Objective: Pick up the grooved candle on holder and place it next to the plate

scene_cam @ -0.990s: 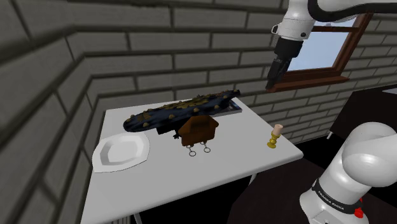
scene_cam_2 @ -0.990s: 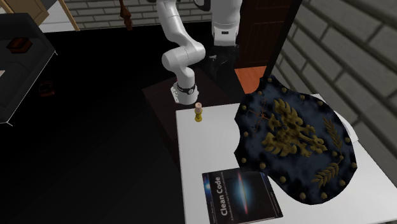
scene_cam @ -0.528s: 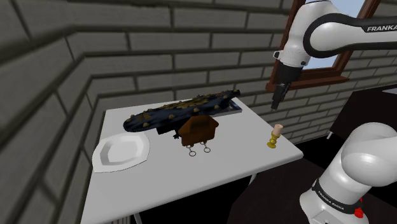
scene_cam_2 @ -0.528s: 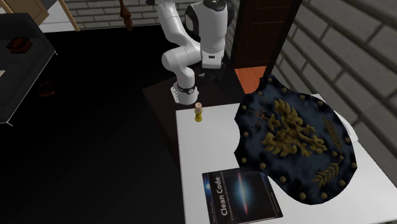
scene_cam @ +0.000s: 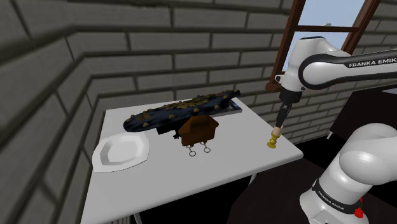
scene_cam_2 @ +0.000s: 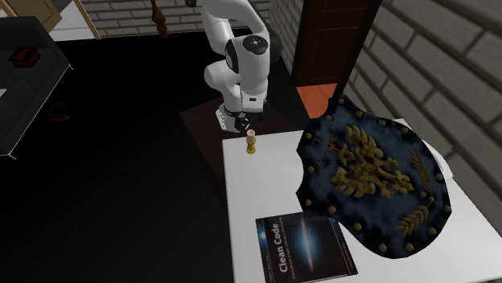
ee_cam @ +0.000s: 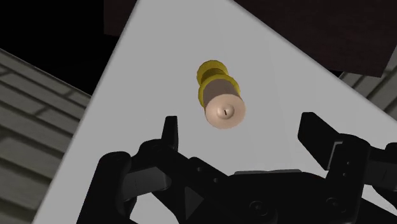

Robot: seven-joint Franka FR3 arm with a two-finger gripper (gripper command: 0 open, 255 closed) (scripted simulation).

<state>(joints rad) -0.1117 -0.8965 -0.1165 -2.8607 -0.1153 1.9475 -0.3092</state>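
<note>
Since the spread claw [ee_cam: 242, 135] hangs above the candle on its gold holder [ee_cam: 221, 102], a top-down grasp seems intended. The plate [scene_cam: 121, 153] sits at the bench's [scene_cam: 235, 159] opposite edge.

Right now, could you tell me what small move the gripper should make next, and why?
Probably lower the gripper straight down. Its fingers stand open just above the candle, which sits upright on the table, between the fingers in the wrist view yet untouched, so descent should bracket it.
</note>
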